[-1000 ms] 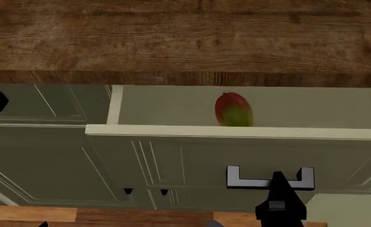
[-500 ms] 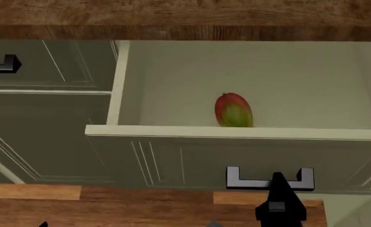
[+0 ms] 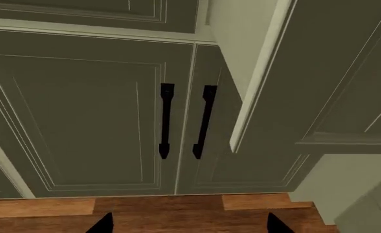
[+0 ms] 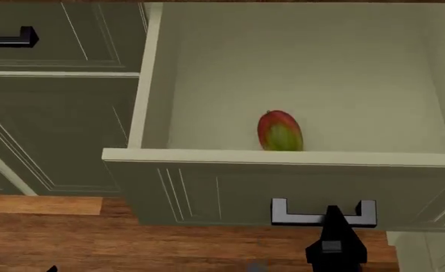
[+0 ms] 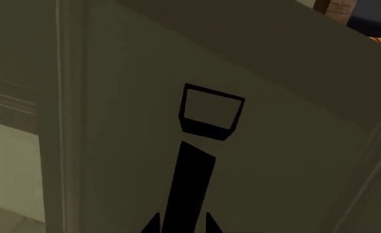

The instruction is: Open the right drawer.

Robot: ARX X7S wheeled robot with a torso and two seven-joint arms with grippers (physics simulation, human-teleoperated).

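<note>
The right drawer (image 4: 207,187) had been drawn much further out than a second before; far more of its cream floor was exposed, so the opening was judged nearly complete. The right gripper (image 4: 334,211) was seen closed on the black bar handle (image 4: 324,213) directly ahead of it, with a mango (image 4: 280,131) lying beyond, inside. The drawer's right end was cut off. Only the left gripper's fingertips (image 3: 103,224) showed, set apart, holding nothing, before the cabinet doors (image 3: 80,121).
</note>
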